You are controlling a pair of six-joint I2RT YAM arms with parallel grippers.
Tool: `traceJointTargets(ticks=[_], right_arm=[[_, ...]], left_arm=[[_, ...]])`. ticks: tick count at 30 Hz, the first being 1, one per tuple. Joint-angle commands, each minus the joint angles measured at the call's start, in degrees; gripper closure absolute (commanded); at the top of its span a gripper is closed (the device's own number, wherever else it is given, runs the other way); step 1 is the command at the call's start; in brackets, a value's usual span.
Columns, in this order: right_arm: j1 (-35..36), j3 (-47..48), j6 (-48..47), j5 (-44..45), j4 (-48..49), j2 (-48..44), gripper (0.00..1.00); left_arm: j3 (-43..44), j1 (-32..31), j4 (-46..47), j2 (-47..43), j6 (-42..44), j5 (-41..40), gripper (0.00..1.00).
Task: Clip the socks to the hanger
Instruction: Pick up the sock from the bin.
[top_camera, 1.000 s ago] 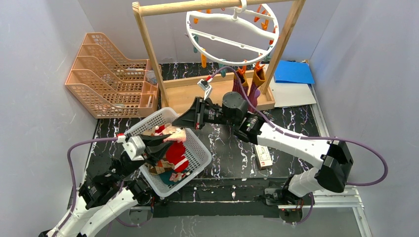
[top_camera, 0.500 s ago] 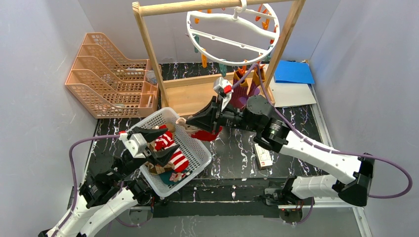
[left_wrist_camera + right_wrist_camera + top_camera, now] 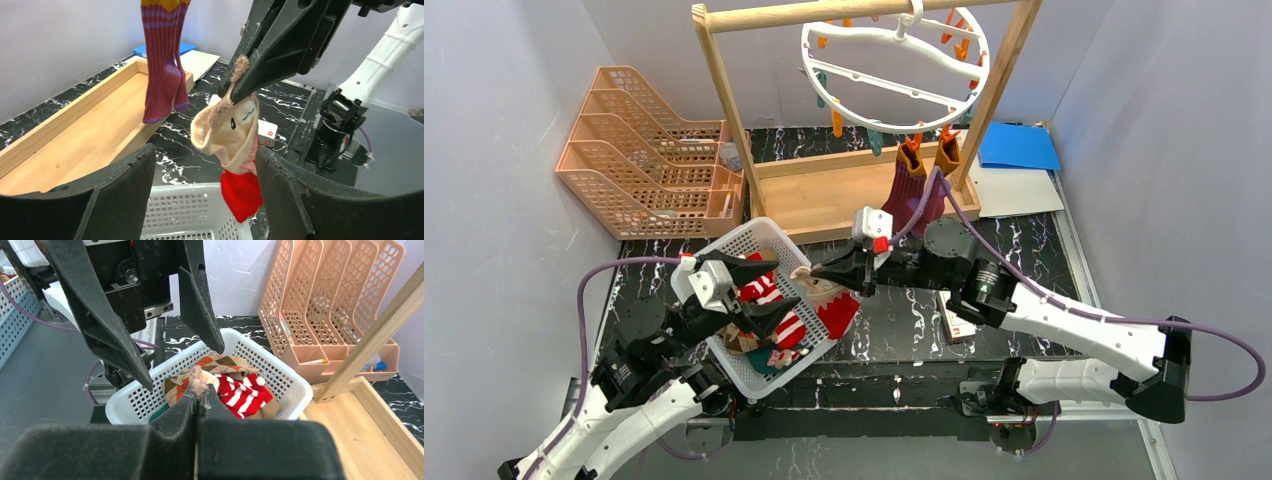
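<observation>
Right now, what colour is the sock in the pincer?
Sock: cream above, red below; best in left wrist view.

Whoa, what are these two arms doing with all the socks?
The right arm's fingers are pinched shut on a cream-and-red sock with a little face, holding it up near the white basket. The left arm's fingers stand open above that basket, where more socks lie. A maroon pair already hangs clipped to the round white hanger.

Top camera overlooks the whole tabletop (image 3: 894, 310) from high behind its near edge. Close wrist cameras, behind left claw (image 3: 200, 155) and right claw (image 3: 196, 396), face each other; all show the basket (image 3: 734, 238).
</observation>
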Motion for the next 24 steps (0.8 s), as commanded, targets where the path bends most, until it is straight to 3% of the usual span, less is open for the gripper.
traceJointTargets(ticks=[1,13,24], right_arm=[[0.2,-1.8,-5.2,1.2,2.8,-4.7,0.99],[0.3,-5.6,-3.3,-0.3,6.2,-7.6,0.99],[0.2,-6.6,3.2,-3.6,16.3,-7.1,0.99]], left_arm=[[2.1,-0.2,2.1,1.1,-2.7,5.0,0.3],[0.7,-0.2,9.4,3.5,-6.8,11.3,0.33],[0.7,-0.2,9.7,4.4,-7.3,11.3,0.37]])
